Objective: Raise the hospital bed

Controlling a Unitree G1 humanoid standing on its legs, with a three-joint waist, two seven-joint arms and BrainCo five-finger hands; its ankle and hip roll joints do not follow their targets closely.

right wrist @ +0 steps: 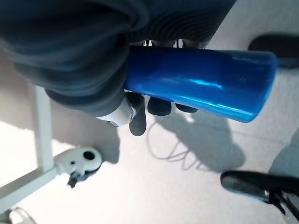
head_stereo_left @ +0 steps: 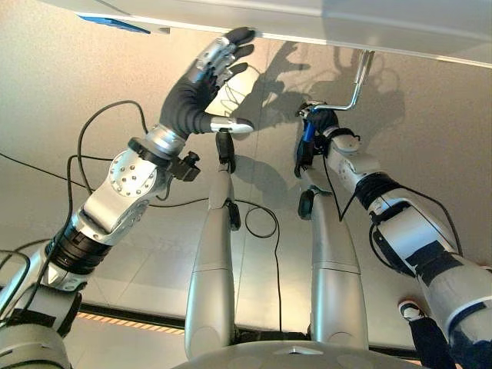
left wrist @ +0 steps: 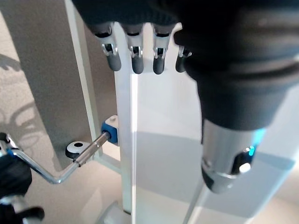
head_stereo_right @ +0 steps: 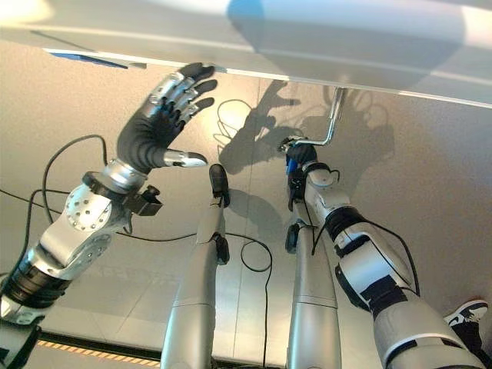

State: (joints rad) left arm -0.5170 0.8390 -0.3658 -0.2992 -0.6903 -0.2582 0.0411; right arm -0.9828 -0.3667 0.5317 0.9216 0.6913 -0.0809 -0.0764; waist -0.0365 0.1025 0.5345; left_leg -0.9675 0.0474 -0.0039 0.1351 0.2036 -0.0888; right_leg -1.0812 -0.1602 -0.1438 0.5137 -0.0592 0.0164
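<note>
The pale bed frame (head_stereo_left: 346, 23) runs across the far side above the floor. From under it a bent metal crank (head_stereo_left: 355, 81) hangs down and ends in a blue handle (right wrist: 201, 84). My right hand (head_stereo_left: 319, 127) is shut on that blue handle, fingers curled round it. My left hand (head_stereo_left: 196, 92) is raised with straight fingers (left wrist: 135, 60), its tips clear of the lower edge of the bed frame (left wrist: 124, 140). The left wrist view also has the crank (left wrist: 70, 168) coming out of a blue socket on the frame.
A white caster wheel (right wrist: 84, 161) of the bed stands on the beige floor. A person's shoe (head_stereo_right: 469, 311) is at the lower right. An orange stripe (head_stereo_left: 123, 323) crosses the floor near me.
</note>
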